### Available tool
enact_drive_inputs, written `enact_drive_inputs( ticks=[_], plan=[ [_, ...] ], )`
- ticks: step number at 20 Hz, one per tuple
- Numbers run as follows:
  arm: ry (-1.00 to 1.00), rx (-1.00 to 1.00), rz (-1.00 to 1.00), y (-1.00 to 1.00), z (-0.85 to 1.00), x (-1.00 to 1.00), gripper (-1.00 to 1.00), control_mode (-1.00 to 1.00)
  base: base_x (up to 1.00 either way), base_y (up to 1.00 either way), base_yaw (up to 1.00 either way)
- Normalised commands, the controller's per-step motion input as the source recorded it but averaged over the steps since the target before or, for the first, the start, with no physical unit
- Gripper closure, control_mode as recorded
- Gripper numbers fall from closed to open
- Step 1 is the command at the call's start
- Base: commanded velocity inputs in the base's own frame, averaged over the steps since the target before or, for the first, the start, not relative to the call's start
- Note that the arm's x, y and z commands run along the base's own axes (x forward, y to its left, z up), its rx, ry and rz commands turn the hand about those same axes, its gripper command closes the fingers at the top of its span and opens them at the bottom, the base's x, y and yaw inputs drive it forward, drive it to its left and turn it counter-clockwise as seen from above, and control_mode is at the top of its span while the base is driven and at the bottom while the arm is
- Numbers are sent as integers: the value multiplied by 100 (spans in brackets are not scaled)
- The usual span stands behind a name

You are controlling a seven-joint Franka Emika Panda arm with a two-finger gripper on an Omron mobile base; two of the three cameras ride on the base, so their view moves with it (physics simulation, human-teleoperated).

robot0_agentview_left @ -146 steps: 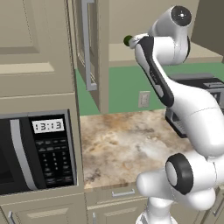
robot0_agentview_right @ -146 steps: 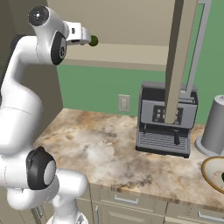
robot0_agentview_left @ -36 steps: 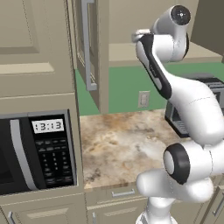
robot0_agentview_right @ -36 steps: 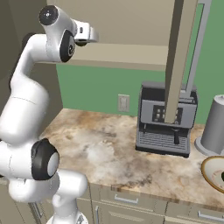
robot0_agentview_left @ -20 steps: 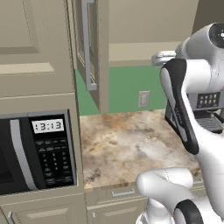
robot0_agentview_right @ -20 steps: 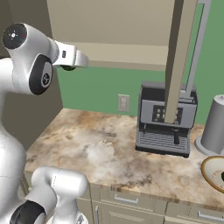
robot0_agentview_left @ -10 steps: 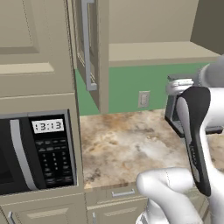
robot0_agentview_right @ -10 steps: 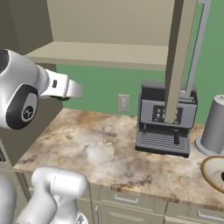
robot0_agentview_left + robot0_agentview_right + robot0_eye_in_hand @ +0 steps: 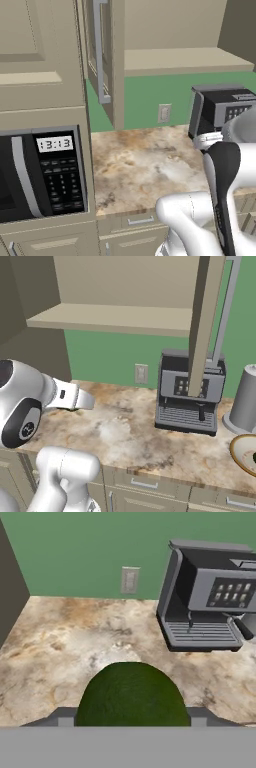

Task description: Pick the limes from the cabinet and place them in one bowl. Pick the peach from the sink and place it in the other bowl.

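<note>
The gripper (image 9: 131, 724) is hanging above the marbled counter (image 9: 90, 637), and a dark green lime (image 9: 131, 694) is sitting between its finger tips, the jaws closing on it from either side. In the hand view the lime is lying over bare counter, with the green wall (image 9: 75, 547) and a wall outlet (image 9: 130, 580) beyond it and a grey coffee machine (image 9: 210, 594) standing to the right. In the right base view the white arm (image 9: 30, 401) is reaching low across the counter (image 9: 130, 431), left of the coffee machine (image 9: 190, 391); the cabinet shelf (image 9: 115, 316) is running above it, the open cabinet door (image 9: 202, 321) is hanging edge-on in front of the machine, and the tan-rimmed bowl (image 9: 239, 452) is showing at the right edge beside a grey canister (image 9: 245, 401). In the left base view the arm (image 9: 220, 200) is rising at lower right, with a microwave (image 9: 42, 170) at left.
</note>
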Motion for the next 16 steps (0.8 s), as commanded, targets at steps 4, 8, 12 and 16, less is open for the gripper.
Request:
enact_drive_inputs(
  ticks=[4, 8, 12, 16],
  plan=[
    [0, 0, 0, 2, -22, 0, 100, -100, 0, 0, 0],
    [0, 0, 0, 0, 0, 0, 100, -100, 0, 0, 0],
    [0, 0, 0, 0, -2, 0, 100, 100, -14, -8, -1],
    [0, 0, 0, 0, 0, 0, 100, 100, -60, -39, -5]
  ],
)
